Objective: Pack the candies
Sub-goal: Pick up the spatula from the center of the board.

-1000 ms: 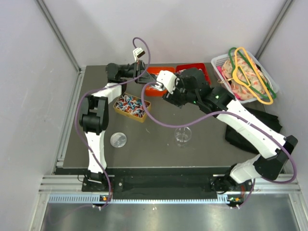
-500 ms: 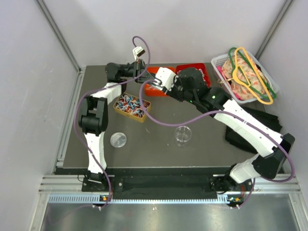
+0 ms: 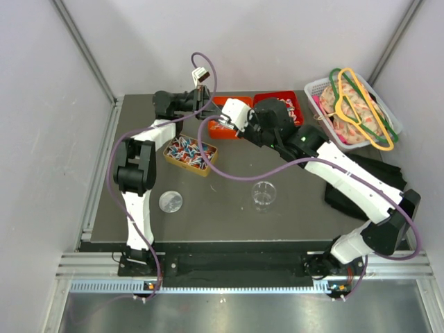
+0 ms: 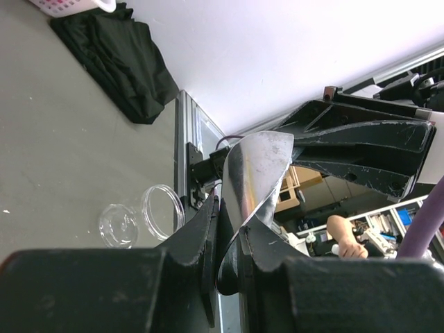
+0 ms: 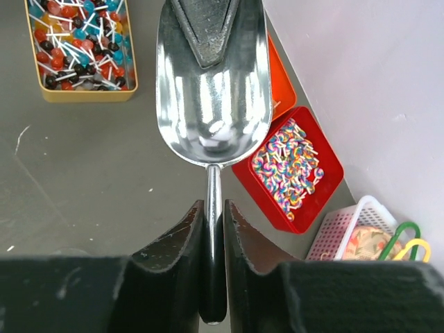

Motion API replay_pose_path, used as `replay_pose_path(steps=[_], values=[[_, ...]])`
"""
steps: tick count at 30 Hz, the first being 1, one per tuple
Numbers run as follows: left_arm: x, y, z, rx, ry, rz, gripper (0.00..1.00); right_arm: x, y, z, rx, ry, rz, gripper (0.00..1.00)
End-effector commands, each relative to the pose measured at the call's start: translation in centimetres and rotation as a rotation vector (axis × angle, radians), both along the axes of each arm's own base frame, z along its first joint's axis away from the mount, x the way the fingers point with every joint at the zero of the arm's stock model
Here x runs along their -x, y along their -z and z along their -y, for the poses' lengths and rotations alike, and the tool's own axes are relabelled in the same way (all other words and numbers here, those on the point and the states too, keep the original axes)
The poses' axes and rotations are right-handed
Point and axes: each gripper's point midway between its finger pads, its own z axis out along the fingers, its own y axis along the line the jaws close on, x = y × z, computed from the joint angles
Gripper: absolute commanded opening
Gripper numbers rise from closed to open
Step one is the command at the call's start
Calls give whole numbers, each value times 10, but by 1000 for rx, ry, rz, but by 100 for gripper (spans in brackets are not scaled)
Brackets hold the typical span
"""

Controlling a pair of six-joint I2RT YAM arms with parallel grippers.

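Right wrist view: my right end effector (image 5: pixel 214 208) is gripping the scoop (image 5: pixel 211 104) by its handle while my left end effector (image 4: pixel 232 222) is pinching its bowl. Nearby, the candies (image 5: pixel 80 41) are lying in the yellow tray (image 5: pixel 83 96). Handover, I judge; next, the left needs releasing.

Candies (image 3: pixel 189 152) lie in a tray (image 3: pixel 184 166) left of the jar (image 3: pixel 263 195), bins (image 3: pixel 284 94) behind.

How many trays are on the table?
3: a yellow tray of lollipops at the left, a red tray of swirly lollipops by the back wall, and an orange tray between them, mostly hidden behind the metal scoop. More could hide under the arms.
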Motion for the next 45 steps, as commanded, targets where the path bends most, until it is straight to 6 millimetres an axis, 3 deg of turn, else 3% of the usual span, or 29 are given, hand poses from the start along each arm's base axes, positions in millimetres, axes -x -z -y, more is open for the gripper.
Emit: replay_pose_path(steps=[1, 3, 9, 32, 45], values=[[39, 3, -14, -61, 111, 464, 0, -1, -44, -7, -96, 0, 86, 18], [38, 4, -14, -62, 111, 463, 0, 1, -44, -8, -102, -6, 80, 29], [38, 8, -13, -62, 113, 451, 0, 2, -48, -10, -115, -19, 77, 31], [43, 8, -6, -57, 132, 451, 0, -5, -46, -24, -116, -29, 82, 24], [40, 5, -6, -57, 131, 456, 0, -7, -42, -21, -99, -17, 96, 18]])
